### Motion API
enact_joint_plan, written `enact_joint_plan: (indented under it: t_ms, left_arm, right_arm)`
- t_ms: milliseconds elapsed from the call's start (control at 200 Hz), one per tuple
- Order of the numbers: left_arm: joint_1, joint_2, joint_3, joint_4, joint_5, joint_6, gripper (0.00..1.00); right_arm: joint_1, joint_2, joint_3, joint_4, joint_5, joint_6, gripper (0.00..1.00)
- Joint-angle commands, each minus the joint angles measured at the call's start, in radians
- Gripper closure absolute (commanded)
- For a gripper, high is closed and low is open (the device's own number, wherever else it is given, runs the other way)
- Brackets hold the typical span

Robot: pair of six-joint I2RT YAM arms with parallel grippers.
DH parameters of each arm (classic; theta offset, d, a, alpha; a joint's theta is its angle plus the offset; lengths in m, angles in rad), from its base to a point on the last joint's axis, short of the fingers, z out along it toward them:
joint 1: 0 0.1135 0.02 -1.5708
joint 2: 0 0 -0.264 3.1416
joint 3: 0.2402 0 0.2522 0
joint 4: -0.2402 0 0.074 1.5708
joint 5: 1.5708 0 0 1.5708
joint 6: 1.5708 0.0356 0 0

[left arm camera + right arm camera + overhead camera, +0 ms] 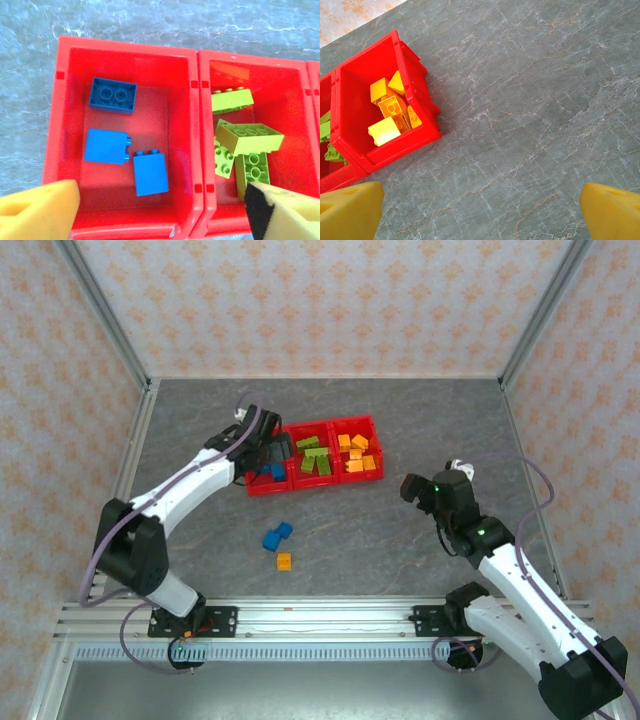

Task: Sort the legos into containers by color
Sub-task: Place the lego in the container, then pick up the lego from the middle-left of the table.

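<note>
Left gripper (262,443) hung wide open and empty, its blunt yellow foam pads (37,210) spread to either side of the leftmost compartment straight beneath it. Right gripper (413,487) was likewise parted and held nothing, its yellow wedge-shaped fingertips (350,210) framing bare tabletop.

Under both lay the grey, stone-veined matt table (400,570). Off to the right gripper's left sat the low red plastic tray (315,488), a glossy rectangle split by thin walls into three square compartments.

Below the left gripper, three blue lego bricks (113,95) lay apart on the compartment floor, one studs-down and two on their sides. Just to that gripper's right, the middle compartment held lime green lego bricks (248,137) heaped on one another, one tilted across the rest. The right finger cut off the lowest one, so their count was hard to fix. The compartment nearest the right gripper held orange-yellow lego bricks (392,112) jumbled together, their number unclear.

From above, the left gripper's body covered much of the blue compartment. Nearer the arm bases than the left gripper, well clear of the tray, two blue bricks (278,535) lay touching on the table, with one small orange brick (284,561) just beside them.
</note>
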Motion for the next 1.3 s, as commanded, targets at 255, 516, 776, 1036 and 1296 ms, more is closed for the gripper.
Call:
enact_joint_plan:
  t_ms: [255, 516, 776, 1036, 1296]
  left_arm:
    - [-0.092, -0.255, -0.321, -0.055, 0.07, -0.017, 0.01]
    - [-0.234, -0.391, -0.544, -0.065, 0.099, -0.129, 0.01]
    - [-0.287, -0.315, -0.575, -0.053, 0.141, -0.157, 0.09]
    - [-0.308, -0.199, -0.562, -0.05, 0.128, -0.154, 0.23]
    - [-0.31, -0.138, -0.538, -0.016, 0.097, -0.158, 0.42]
  right_arm:
    - [-0.004, 0.0, 0.019, 0.005, 0.016, -0.009, 0.0]
    - [-0.004, 0.051, 0.026, 0.05, -0.033, 0.016, 0.0]
    - [-0.005, 0.094, 0.023, 0.095, -0.077, 0.047, 0.0]
    - [-0.004, 0.066, 0.009, 0.079, -0.059, 0.038, 0.0]
    - [-0.005, 0.032, -0.014, 0.065, -0.049, 0.041, 0.0]
